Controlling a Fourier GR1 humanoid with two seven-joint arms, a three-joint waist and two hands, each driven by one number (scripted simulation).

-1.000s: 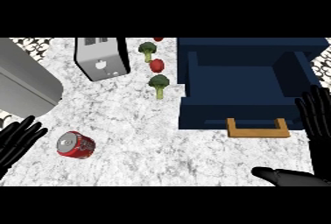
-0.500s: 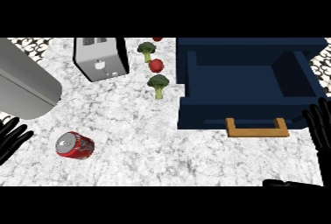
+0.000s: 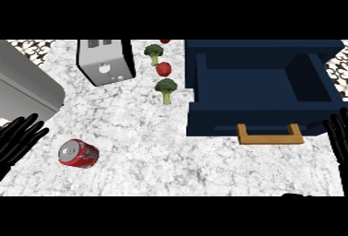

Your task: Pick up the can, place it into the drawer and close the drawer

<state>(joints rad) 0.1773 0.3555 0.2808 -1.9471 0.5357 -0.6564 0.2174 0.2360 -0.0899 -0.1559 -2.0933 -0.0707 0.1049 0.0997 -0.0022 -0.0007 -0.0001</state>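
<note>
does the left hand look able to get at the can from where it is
Probably yes. The left hand is open at the view's left edge, and the can stands upright just to its right on the counter. Nothing stands between them; the toaster and broccoli sit well beyond.

Red can (image 3: 79, 153) stands upright (drawer (image 3: 258, 87) open, navy).

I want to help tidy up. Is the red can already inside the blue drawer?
No, the can stands upright on the counter, far left of the open drawer.
</note>
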